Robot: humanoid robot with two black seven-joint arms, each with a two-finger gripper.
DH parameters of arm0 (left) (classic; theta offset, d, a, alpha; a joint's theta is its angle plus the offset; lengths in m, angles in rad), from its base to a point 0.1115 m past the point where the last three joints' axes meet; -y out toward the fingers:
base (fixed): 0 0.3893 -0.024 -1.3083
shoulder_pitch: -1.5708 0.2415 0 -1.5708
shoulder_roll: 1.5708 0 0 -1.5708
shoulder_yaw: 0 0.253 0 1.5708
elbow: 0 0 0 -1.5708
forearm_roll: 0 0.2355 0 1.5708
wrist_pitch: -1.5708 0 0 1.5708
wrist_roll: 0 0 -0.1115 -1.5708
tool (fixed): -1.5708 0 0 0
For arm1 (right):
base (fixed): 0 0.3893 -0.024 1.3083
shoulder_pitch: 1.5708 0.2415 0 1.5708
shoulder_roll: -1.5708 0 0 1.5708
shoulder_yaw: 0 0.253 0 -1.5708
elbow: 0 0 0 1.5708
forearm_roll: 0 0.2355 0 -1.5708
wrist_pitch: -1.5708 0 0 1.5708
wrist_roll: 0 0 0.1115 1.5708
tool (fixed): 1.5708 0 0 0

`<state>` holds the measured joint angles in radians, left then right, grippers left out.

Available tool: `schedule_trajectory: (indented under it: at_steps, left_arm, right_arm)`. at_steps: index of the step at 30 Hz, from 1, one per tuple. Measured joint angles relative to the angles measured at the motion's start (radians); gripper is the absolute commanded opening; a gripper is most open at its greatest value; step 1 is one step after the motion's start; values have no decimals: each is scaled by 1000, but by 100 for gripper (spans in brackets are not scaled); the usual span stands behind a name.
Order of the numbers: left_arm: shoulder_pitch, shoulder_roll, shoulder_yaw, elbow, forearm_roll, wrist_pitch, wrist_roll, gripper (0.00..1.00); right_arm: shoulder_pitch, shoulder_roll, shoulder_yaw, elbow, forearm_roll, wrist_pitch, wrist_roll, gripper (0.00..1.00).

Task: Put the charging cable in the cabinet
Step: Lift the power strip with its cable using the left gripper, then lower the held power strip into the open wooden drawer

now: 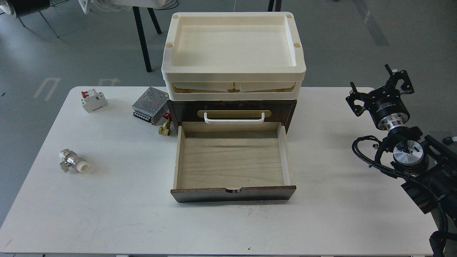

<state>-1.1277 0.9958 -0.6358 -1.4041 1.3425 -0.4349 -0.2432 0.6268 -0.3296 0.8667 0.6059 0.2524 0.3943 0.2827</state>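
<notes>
Small dark-brown wooden cabinet [232, 107] had its light-wood drawer [232, 162] pulled out, empty. Charging cable not in view. Right gripper [383, 91] hung apart, fingers spread, holding nothing. Next probably bringing the cable to the drawer with the left gripper.

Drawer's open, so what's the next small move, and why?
Probably bring the cable to the drawer with the left gripper: none shows on the table, the drawer lies open and empty, and the right pincer hangs open, holding nothing.

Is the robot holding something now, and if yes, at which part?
Probably yes, the charging cable, in the left gripper. The right gripper hangs open and empty beside the cabinet; the left is out of view.
</notes>
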Motion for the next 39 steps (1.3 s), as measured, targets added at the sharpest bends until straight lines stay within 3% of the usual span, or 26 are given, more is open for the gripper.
schedule_trajectory:
  at_steps: [4, 8, 14, 16, 21, 27, 32, 39]
  left_arm:
    - [-13, -25, 0, -151, 0, -44, 8, 5]
    - [-46, -140, 6, -228, 0, -53, 35, 5]
    - [-37, -374, 61, -260, 37, -54, 182, 5]
    - [-30, -431, 119, -260, 61, -54, 211, 6]
    - [67, -507, 230, -261, 79, -54, 228, 6]
    - [218, -533, 246, -246, 89, -54, 237, 7]
    - [284, -574, 246, -160, 184, -54, 252, 7]
    - [338, -590, 233, -36, 250, -54, 240, 8]
  right_arm:
    - [-6, 0, 43, 0, 1, 0, 1, 100]
    - [-9, 3, 48, 0, 1, 1, 1, 100]
    - [-10, 6, 46, 0, 1, 1, 1, 100]
    - [-11, 6, 44, 2, 1, 1, 1, 100]
    - [-12, 8, 39, 3, 0, 1, 1, 100]
    - [-12, 9, 37, 3, -1, 2, 1, 100]
    - [-12, 9, 37, 3, -1, 2, 1, 100]
    - [-12, 9, 36, 4, -2, 2, 1, 100]
